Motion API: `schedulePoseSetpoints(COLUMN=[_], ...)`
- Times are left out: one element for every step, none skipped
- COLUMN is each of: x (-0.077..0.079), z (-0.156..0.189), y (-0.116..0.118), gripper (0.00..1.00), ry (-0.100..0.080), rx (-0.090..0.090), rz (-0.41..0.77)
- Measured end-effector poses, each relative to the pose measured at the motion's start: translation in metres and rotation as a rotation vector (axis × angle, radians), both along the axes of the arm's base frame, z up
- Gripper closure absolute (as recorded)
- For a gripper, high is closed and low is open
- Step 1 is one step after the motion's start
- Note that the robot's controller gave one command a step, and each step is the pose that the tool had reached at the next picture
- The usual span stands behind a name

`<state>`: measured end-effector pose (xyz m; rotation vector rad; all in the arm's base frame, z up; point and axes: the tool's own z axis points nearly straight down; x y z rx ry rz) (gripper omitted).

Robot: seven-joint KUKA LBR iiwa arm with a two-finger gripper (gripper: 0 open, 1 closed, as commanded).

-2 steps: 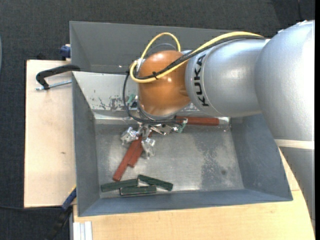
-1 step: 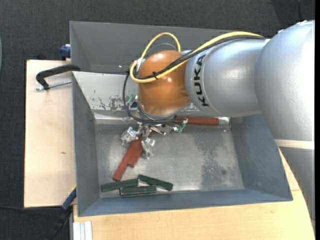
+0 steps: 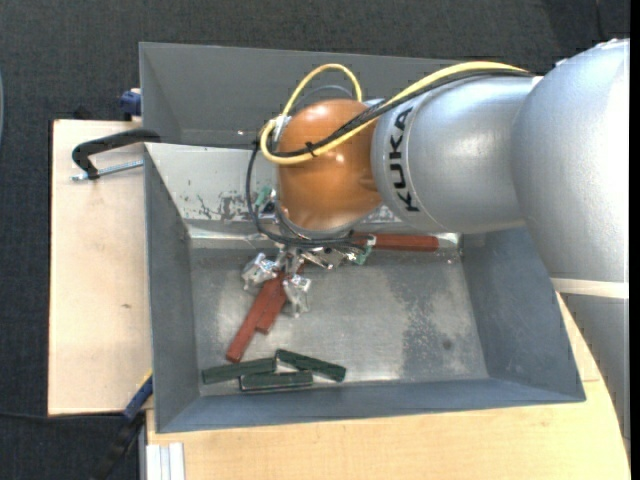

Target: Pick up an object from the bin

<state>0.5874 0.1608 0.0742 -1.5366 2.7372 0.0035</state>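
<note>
My gripper is down on the bin floor, left of centre, under the orange dome. Its two metal fingertips stand open on either side of the upper ends of two red-brown bars lying side by side. Those bars lie slanted on the floor, their lower ends pointing to the front left. I cannot tell whether the fingertips touch them. A third red-brown bar lies flat along the back wall, to the right of the gripper, partly hidden by the arm.
Several dark green bars lie together by the front wall, below the slanted bars. The arm reaches in from the right and covers the back right of the bin.
</note>
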Motion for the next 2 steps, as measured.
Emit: schedulePoseSetpoints(x=[0.0002, 0.0], z=[0.0074, 0.0149], y=[0.0003, 0.0005], gripper=[1.0, 1.0], ry=[-0.001, 0.0], rx=[0.0, 0.0], rz=[0.0, 0.0])
